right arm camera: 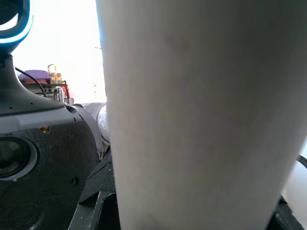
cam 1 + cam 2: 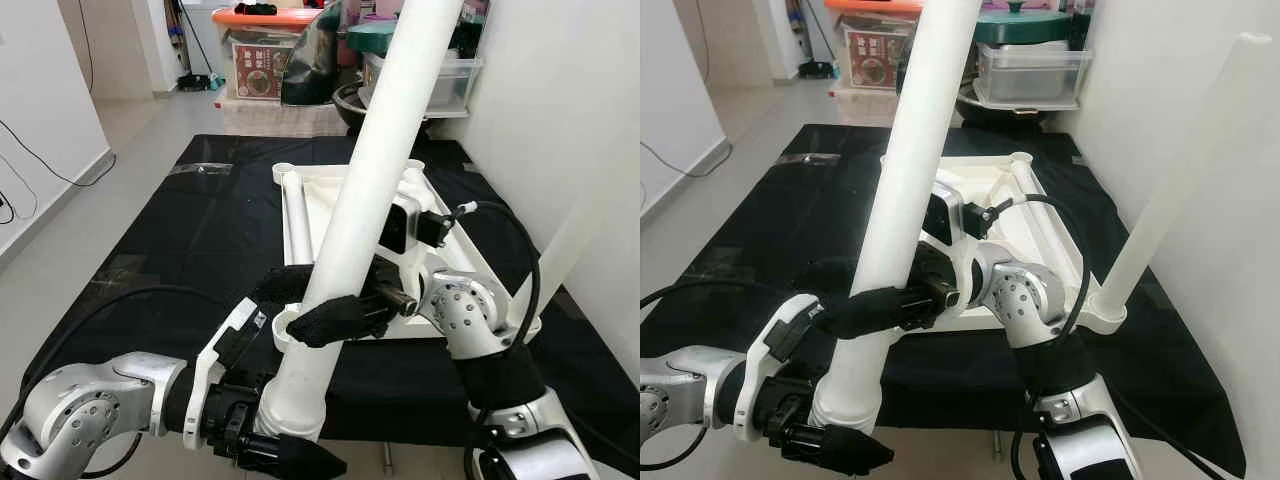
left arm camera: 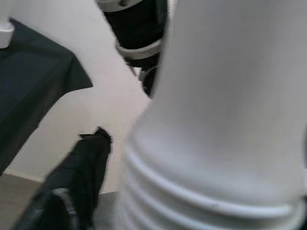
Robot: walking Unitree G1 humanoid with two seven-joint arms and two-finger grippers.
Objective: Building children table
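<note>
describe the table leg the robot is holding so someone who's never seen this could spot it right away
Start at the black cloth on the work table, where the white upside-down tabletop lies. The held leg is the thick white tube rising in front of it, gripped by the right gripper, with the left gripper open around its low end. Unlike the legs lying in the tabletop and the leg fitted at its corner, it hangs in the air.

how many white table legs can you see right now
4. One table leg is held by the right gripper, two lie in the upturned tabletop, one stands fitted at its right corner. Others may be hidden.
</note>
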